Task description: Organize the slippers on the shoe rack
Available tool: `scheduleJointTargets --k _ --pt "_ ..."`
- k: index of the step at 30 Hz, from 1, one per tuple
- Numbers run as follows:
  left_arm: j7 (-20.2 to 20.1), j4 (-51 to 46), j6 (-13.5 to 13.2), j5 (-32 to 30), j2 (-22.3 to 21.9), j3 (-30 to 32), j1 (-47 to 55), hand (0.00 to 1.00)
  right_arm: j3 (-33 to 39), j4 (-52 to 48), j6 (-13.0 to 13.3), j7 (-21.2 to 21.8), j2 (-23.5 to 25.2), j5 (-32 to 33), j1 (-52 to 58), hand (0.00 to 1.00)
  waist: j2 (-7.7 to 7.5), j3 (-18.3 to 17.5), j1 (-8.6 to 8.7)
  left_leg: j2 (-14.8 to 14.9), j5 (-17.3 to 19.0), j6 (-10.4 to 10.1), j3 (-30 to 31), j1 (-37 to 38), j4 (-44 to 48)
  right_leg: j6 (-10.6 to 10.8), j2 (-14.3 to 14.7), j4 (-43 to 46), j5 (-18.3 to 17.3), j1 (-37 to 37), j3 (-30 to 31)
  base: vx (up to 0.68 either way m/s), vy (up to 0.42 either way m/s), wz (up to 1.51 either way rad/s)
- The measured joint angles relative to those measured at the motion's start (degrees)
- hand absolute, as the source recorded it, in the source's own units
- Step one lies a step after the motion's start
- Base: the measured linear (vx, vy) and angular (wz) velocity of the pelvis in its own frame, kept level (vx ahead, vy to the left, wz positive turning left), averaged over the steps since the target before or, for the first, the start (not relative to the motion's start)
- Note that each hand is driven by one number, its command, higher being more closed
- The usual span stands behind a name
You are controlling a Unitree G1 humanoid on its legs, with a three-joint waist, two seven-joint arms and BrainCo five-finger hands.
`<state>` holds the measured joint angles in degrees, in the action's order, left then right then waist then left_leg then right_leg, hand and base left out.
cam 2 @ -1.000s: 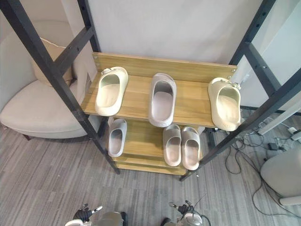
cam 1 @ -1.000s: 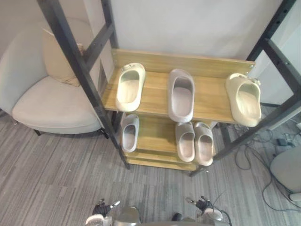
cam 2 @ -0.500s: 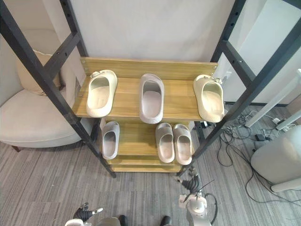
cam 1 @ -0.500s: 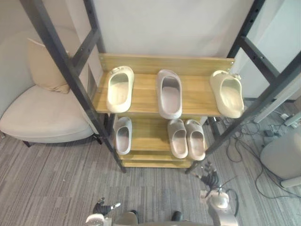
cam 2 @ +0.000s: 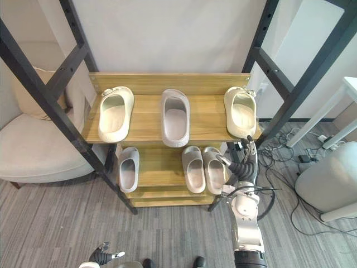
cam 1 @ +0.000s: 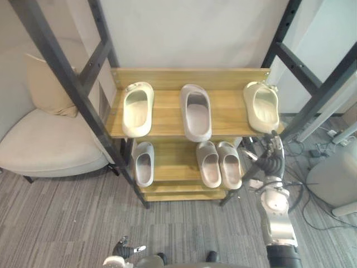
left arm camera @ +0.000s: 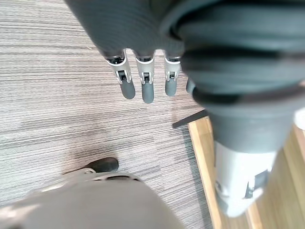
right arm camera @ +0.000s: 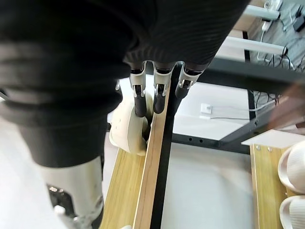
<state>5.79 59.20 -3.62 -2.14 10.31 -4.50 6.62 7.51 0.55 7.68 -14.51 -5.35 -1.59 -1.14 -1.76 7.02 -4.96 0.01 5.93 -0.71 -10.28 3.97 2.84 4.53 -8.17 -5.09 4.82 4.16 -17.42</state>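
Note:
The wooden shoe rack [cam 1: 167, 120] carries on its top shelf a cream slipper [cam 1: 137, 109] at the left, a grey slipper [cam 1: 196, 111] in the middle and a second cream slipper [cam 1: 261, 106] at the right end. On the lower shelf lie a single grey slipper [cam 1: 143, 163] and a beige pair [cam 1: 218, 164]. My right hand [cam 1: 270, 162] is raised, open, just below and in front of the right cream slipper [right arm camera: 128, 126], touching nothing. My left hand [cam 1: 125, 248] hangs low over the floor, fingers [left arm camera: 143, 86] straight.
Black slanted frame posts [cam 1: 72, 84] cross in front of the rack on both sides. A pale armchair [cam 1: 44, 139] with a cushion stands to the left. Cables [cam 1: 312, 151] and a light rounded object [cam 1: 334, 178] lie on the floor at the right.
My right hand has risen from near the floor to just under the right end of the top shelf. The camera has shifted. The left hand stays low.

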Motion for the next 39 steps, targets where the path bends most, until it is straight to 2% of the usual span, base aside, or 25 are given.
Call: scheduleJointTargets --k 10,13,18,20,30,39 --pt "-0.5 0.0 0.0 -0.1 0.1 0.1 0.3 0.00 -4.7 -0.5 0.0 0.4 -1.7 0.0 -0.7 0.00 0.00 0.2 0.03 -0.3 -1.7 0.1 2.8 0.1 -2.2 0.0 0.1 0.0 0.0 0.0 -1.2 -0.02 -0.029 0.07" --pt "-0.5 -0.2 -0.1 0.0 0.1 0.1 0.3 0.00 -7.2 -4.6 0.4 1.2 -2.1 -0.3 -0.8 0.00 -0.05 0.3 0.02 -0.4 -2.2 0.1 3.7 0.1 -3.0 0.0 0.0 0.0 -0.1 0.0 -1.9 -0.02 -0.028 0.12" --pt "-0.4 -0.7 -0.1 0.0 0.1 0.3 0.4 0.00 -8.1 -6.4 0.8 2.0 -0.8 -1.3 -0.6 0.00 -0.47 1.1 -0.73 -0.5 -2.6 0.1 4.5 0.8 -3.9 0.1 0.0 0.0 -0.6 1.0 -2.7 0.02 -0.026 0.11" --pt "-0.4 -0.7 -0.1 -0.1 0.2 0.3 0.5 0.00 -7.7 -6.4 0.8 2.1 0.7 -2.9 0.1 0.00 -0.46 1.3 -0.65 -0.5 -2.5 0.0 4.3 1.3 -3.9 0.2 0.0 0.0 -0.7 1.4 -2.2 0.03 -0.007 -0.05" --pt "-0.4 -0.7 -0.1 -0.1 0.2 0.1 0.8 0.00 -9.0 -11.4 1.0 2.9 2.8 -2.8 2.0 0.00 -0.44 1.2 -0.25 -0.1 -2.2 -0.2 2.6 3.1 -4.6 0.4 0.1 0.0 -0.8 2.0 0.0 0.00 -0.007 -0.10" --pt "-0.4 -0.7 -0.6 -0.1 0.3 0.1 1.0 0.00 -10.2 -16.0 2.1 0.3 2.3 -4.9 -2.1 0.00 -0.49 1.2 -0.15 0.0 -2.0 -0.2 2.3 3.3 -4.6 0.4 0.0 1.0 -1.1 1.6 0.3 0.00 -0.004 -0.02"
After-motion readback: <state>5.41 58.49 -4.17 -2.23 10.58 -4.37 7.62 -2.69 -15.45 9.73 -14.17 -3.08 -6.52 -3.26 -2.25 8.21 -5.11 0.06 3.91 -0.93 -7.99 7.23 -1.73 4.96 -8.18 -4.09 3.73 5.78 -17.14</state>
